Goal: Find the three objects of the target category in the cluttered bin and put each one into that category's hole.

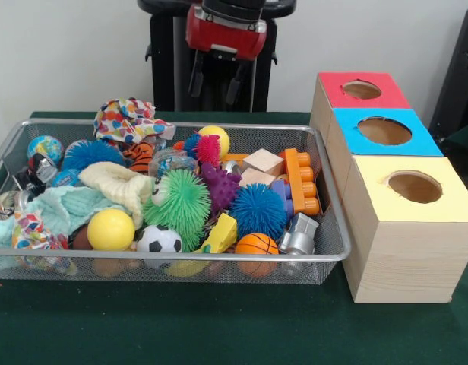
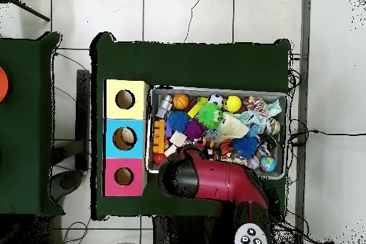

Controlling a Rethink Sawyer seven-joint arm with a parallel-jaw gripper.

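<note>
Your gripper [image 1: 216, 84] hangs high behind bin [image 1: 334, 228], over far rim; fingers apart, holding nothing. Bin packed full. One patterned cloth [image 1: 128, 120] sits on far rim, top of pile, easy to reach. Second patterned cloth [image 1: 33, 232] squeezed in near corner, against mesh wall. Third cloth: cannot tell. Yellow box hole [image 1: 414, 186] open, just beside bin's end, nearest camera. Green table [image 1: 219, 327] bare in front.

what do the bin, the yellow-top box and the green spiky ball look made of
Bin: silvery wire mesh with a metal rim; you can see through its walls. Box: pale wood, grain showing, with a matte yellow panel. Green ball: probably soft rubber, covered in thin floppy spikes.
</note>
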